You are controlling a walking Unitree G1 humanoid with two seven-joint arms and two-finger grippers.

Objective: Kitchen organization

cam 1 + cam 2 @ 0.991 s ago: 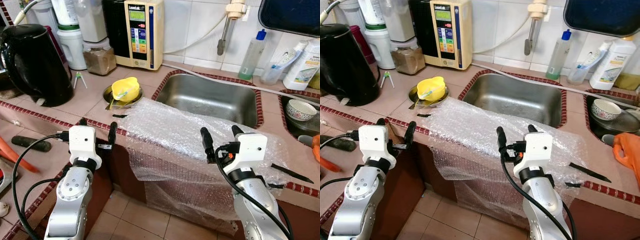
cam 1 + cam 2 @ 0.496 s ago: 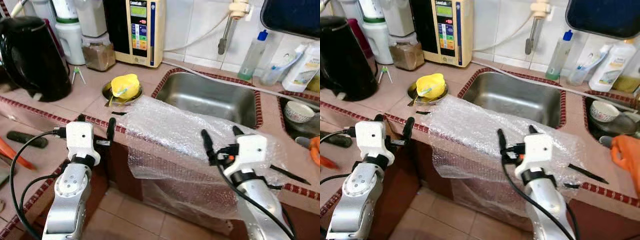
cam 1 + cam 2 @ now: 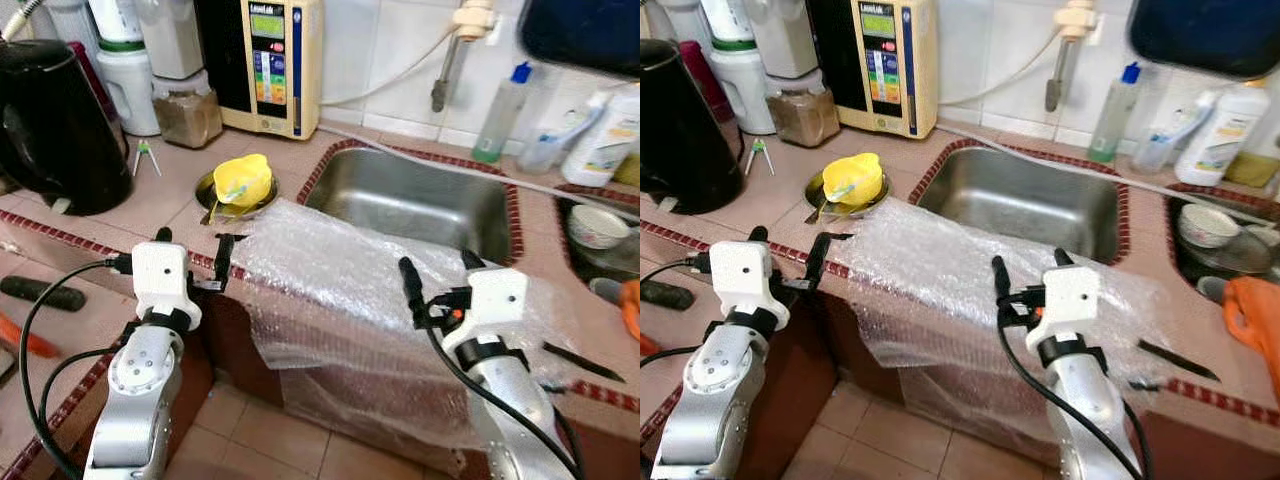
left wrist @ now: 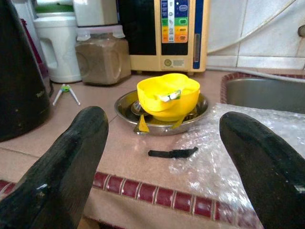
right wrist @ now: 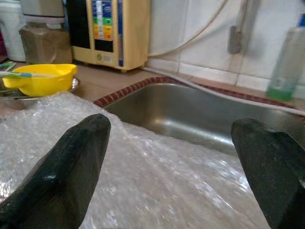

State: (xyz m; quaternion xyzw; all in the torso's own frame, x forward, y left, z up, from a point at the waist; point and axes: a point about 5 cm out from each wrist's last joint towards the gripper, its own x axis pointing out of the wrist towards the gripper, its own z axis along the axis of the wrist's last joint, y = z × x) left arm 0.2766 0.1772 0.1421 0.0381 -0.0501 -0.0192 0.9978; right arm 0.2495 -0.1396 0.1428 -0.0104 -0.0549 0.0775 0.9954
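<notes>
A yellow bowl (image 3: 240, 180) sits in a shallow steel dish (image 4: 190, 112) on the tiled counter, left of the steel sink (image 3: 420, 195). A sheet of bubble wrap (image 3: 350, 280) lies over the counter in front of the sink and hangs down past its edge. My left gripper (image 3: 192, 245) is open at the counter edge, pointing toward the yellow bowl with nothing between its fingers. My right gripper (image 3: 437, 265) is open just above the bubble wrap (image 5: 143, 176), facing the sink. A short black strip (image 4: 172, 153) lies between the dish and the wrap.
A black kettle (image 3: 50, 125) stands at the far left, with a jar of brown powder (image 3: 185, 115) and a cream water unit (image 3: 265, 60) against the wall. Bottles (image 3: 495, 115) stand behind the sink. At right are a white bowl (image 3: 597, 225) and an orange object (image 3: 1250, 315).
The whole picture has shifted a little, so the camera moved. Both grippers keep the same open pose at the counter edge, and nothing on the counter has moved.
</notes>
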